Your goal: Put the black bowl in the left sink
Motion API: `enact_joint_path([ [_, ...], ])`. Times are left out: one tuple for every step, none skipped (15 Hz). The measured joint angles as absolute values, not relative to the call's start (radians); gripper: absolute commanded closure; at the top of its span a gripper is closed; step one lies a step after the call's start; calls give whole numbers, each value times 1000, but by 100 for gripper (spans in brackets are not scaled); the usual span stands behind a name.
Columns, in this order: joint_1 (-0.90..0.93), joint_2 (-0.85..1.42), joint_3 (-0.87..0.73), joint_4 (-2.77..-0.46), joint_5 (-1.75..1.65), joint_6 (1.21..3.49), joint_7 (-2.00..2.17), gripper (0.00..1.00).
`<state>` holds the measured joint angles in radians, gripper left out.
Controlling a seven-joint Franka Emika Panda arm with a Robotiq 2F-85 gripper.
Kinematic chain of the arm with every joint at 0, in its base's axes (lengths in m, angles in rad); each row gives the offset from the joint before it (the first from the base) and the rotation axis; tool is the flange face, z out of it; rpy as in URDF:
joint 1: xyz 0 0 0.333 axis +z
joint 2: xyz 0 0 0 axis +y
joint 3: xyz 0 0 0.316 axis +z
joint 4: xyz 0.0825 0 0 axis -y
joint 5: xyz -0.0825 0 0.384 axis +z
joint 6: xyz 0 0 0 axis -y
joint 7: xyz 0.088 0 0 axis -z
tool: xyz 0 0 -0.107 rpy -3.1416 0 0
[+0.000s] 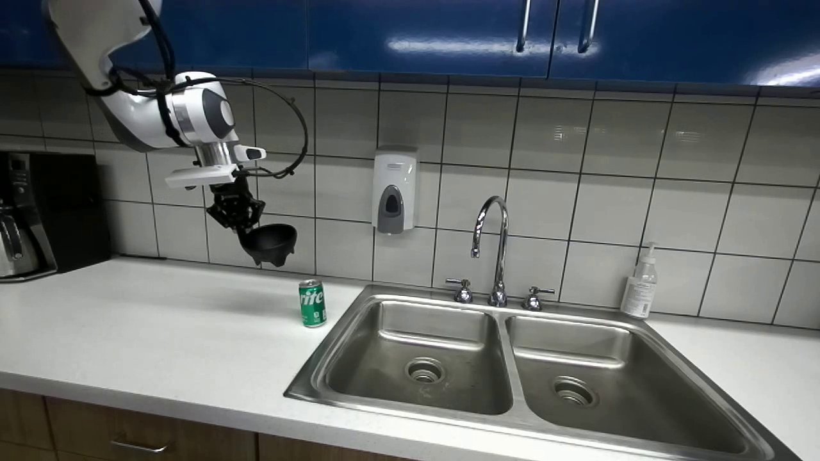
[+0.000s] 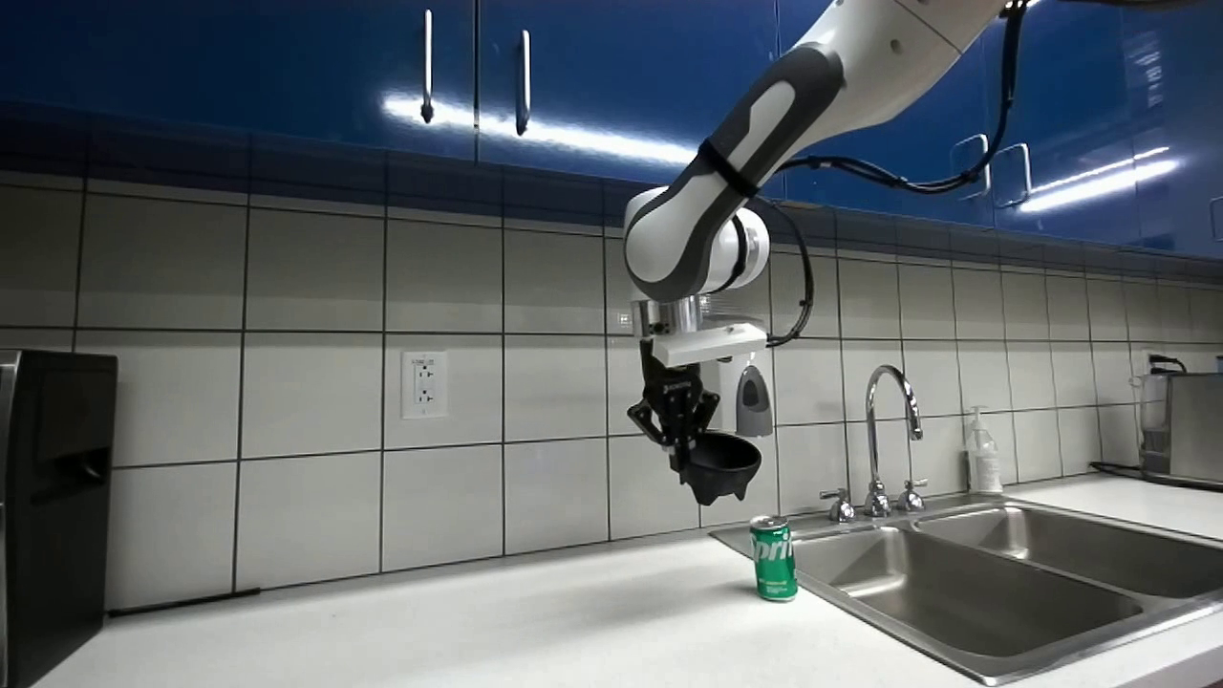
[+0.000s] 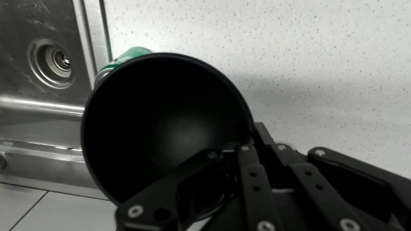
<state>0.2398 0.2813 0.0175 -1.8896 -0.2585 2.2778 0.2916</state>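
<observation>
The black bowl (image 1: 272, 243) hangs in the air above the counter, opening upward, with short feet underneath. My gripper (image 2: 682, 457) is shut on one side of its rim. In the wrist view, the bowl (image 3: 160, 122) fills the middle, its wall caught between the fingers (image 3: 264, 134); the other fingertip is mostly lost in the dark inside the bowl. The left sink (image 1: 368, 358), a steel basin with a round drain, lies to the right of the bowl and lower in both exterior views. In the wrist view, part of this basin (image 3: 19, 77) shows at the left edge.
A green soda can (image 1: 312, 304) stands on the counter beside the left sink's rim, below the bowl's level. A tall faucet (image 1: 503, 250) rises behind the basins. A soap dispenser (image 1: 394, 192) is fixed to the tiled wall. A coffee maker (image 1: 64, 211) sits at the far left.
</observation>
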Motion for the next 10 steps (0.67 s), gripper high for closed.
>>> enact_joint_path([
  [232,257,13,-1912,-259,2287,302,98],
  [223,233,9,-1936,-259,2297,313,98],
  [214,210,4,-1960,-259,2308,322,98],
  [204,187,1,-1984,-259,2316,331,98],
  [193,167,-1,-2006,-259,2324,340,98],
  [182,148,-2,-2029,-259,2331,350,98],
  [170,130,-4,-2050,-259,2338,358,98],
  [160,113,-6,-2071,-259,2345,366,98],
  [149,97,-9,-2092,-259,2352,374,98],
  [139,83,-12,-2111,-259,2357,382,98],
])
